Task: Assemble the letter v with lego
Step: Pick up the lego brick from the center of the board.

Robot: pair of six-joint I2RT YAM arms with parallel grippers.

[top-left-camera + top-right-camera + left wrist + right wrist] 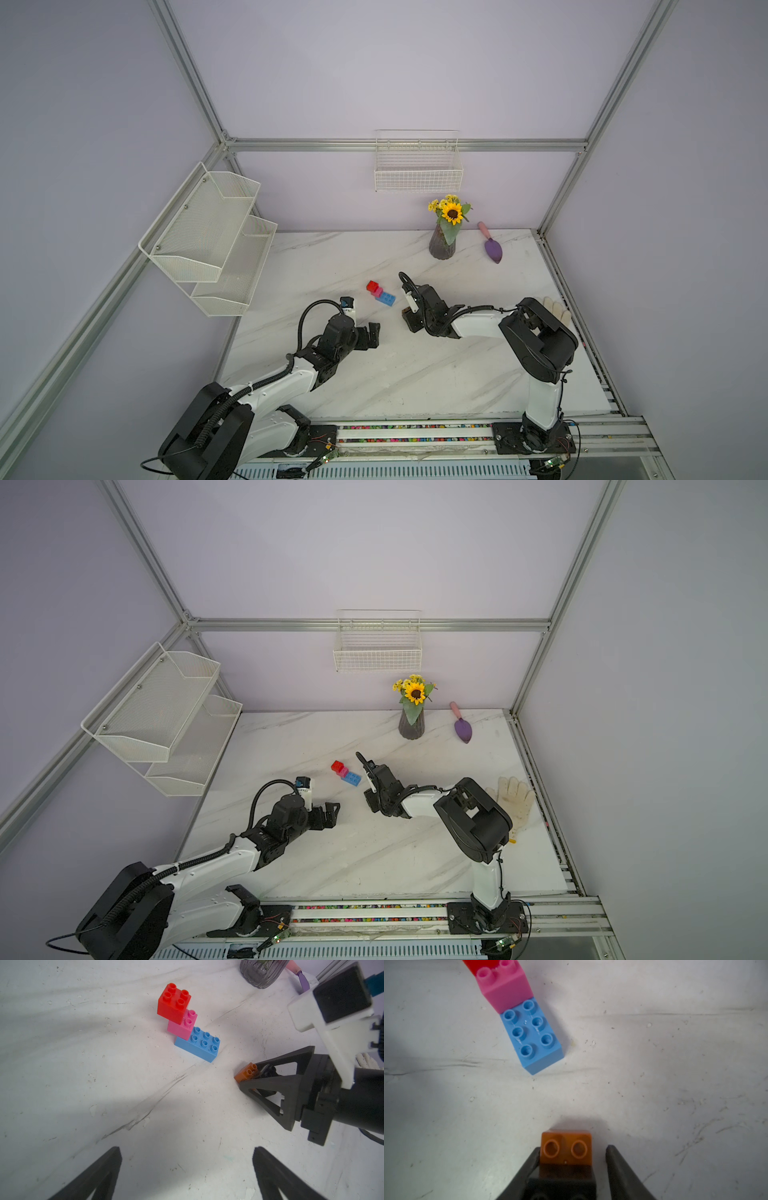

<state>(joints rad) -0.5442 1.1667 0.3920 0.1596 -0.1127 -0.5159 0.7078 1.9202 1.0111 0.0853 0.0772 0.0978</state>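
Observation:
On the marble table (415, 374) a red brick (372, 286) sits stepped on a pink brick (377, 291), which sits on one end of a longer light-blue brick (386, 298). In the left wrist view this stack reads red (173, 1002), pink (182, 1026), blue (199, 1045). Nearer the front, an orange-brown brick (566, 1147) rests on the table with a black brick (562, 1186) on its rear half. My right gripper (573, 1148) straddles that pair: one finger touches it and a gap shows at the other. My left gripper (187, 1149) hangs wide open over bare table.
A dark vase of sunflowers (442, 245) and a purple trowel (492, 249) stand at the back of the table. A white glove (557, 309) lies by the right edge. A wire basket (417, 166) and a mesh shelf (208, 237) hang on the walls.

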